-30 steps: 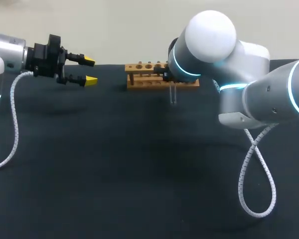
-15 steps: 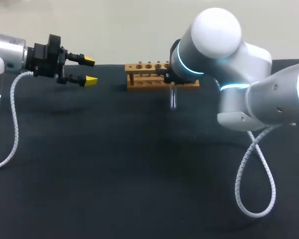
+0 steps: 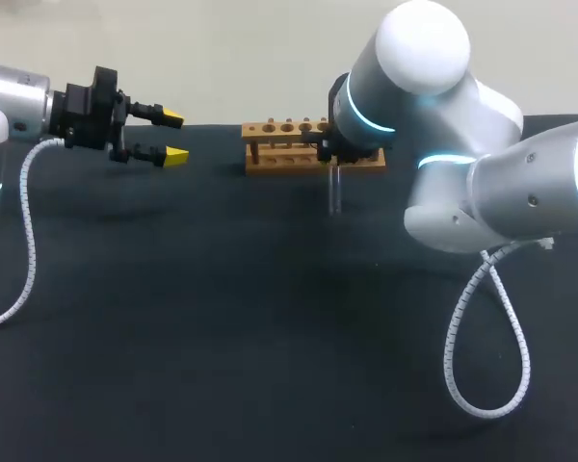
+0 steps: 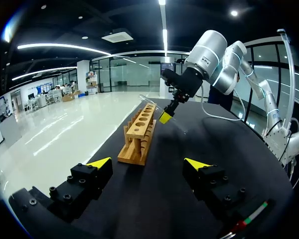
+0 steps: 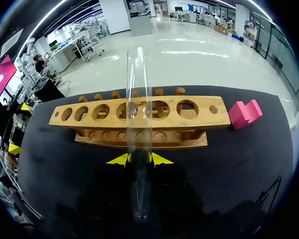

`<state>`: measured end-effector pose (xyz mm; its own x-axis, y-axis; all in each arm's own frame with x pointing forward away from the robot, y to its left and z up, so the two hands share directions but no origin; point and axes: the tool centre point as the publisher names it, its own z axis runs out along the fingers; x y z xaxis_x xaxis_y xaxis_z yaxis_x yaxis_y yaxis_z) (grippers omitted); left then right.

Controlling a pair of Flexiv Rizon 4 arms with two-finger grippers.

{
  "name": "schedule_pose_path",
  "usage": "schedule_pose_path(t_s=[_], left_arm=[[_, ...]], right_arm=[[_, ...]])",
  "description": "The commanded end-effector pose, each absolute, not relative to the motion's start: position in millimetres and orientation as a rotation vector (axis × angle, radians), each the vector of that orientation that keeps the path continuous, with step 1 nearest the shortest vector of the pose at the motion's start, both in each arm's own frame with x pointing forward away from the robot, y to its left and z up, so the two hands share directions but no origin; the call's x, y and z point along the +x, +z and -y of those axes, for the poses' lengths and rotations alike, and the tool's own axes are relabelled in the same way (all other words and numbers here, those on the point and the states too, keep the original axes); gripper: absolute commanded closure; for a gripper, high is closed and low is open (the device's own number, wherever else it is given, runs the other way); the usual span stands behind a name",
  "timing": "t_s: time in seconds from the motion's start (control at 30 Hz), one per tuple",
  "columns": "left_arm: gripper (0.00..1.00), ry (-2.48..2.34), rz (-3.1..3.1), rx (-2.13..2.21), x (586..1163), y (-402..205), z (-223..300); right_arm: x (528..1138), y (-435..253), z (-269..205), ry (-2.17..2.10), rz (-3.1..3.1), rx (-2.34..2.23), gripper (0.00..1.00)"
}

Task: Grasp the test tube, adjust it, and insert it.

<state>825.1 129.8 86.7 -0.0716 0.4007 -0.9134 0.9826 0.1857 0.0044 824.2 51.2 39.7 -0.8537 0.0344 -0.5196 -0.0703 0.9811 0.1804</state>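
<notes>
A clear glass test tube [image 3: 334, 189] slants steeply, one end over the wooden rack and the other out in front of it, held near its middle by my right gripper [image 3: 326, 154], which the arm mostly hides. In the right wrist view the right gripper [image 5: 139, 159] is shut on the tube [image 5: 139, 119], one yellow tip on each side. The tube runs out ahead of the fingers across the rack's [image 5: 199, 122] row of holes. My left gripper [image 3: 172, 137] stands open and empty, well to the left of the rack. The left wrist view shows its gripper [image 4: 148, 163] facing the rack [image 4: 139, 134] and tube [image 4: 178, 127].
A pink block [image 5: 245, 113] lies on the black table beside one end of the rack. My right arm's white cable [image 3: 482, 337] loops down over the table at the right. The left arm's cable [image 3: 24, 241] hangs at the left edge.
My right arm's elbow and wrist have shifted slightly up and to the right, and the tube has dropped a little in front of the rack. The left arm has not moved.
</notes>
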Motion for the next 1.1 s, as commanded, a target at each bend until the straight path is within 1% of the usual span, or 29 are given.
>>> schedule_pose_path(t_s=[0.03, 0.43, 1.1], left_arm=[[0.0, -0.863, -1.613, 1.342, 824, 86, -130], [0.0, -0.863, -1.613, 1.342, 824, 86, -130], [0.0, -0.863, -1.613, 1.342, 824, 86, -130]], right_arm=[[828, 38, -52, 0.266, -2.616, -0.035, 1.0], [821, 43, -50, 0.251, -2.605, 0.005, 1.0], [795, 93, -39, 0.213, -2.517, 0.093, 1.0]])
